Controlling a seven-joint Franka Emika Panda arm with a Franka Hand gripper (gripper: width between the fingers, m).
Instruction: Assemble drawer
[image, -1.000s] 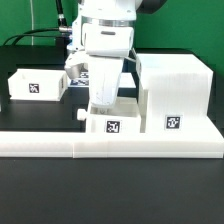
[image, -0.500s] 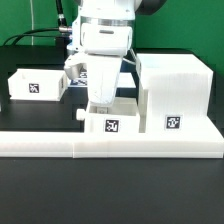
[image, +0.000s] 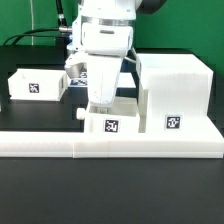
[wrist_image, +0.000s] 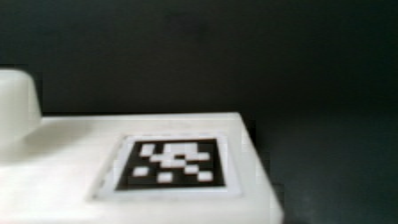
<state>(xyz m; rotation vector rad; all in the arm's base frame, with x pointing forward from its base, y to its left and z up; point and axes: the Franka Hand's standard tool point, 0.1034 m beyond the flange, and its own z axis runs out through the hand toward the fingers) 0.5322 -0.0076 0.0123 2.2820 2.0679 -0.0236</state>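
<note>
The drawer (image: 112, 125) is a small white open-topped box with a square tag on its front and a round knob (image: 82, 115) on the side toward the exterior view's left. It stands against the tall white housing (image: 175, 90). My gripper (image: 104, 106) reaches straight down into the drawer's top, and its fingertips are hidden behind the drawer's wall. The wrist view shows the drawer's tagged white face (wrist_image: 175, 163) very close and blurred, with no fingers plainly in sight.
A second small white tagged box (image: 35, 85) stands at the exterior view's left. A long low white ledge (image: 110, 146) runs along the front, touching the drawer and housing. Black cables lie at the back left.
</note>
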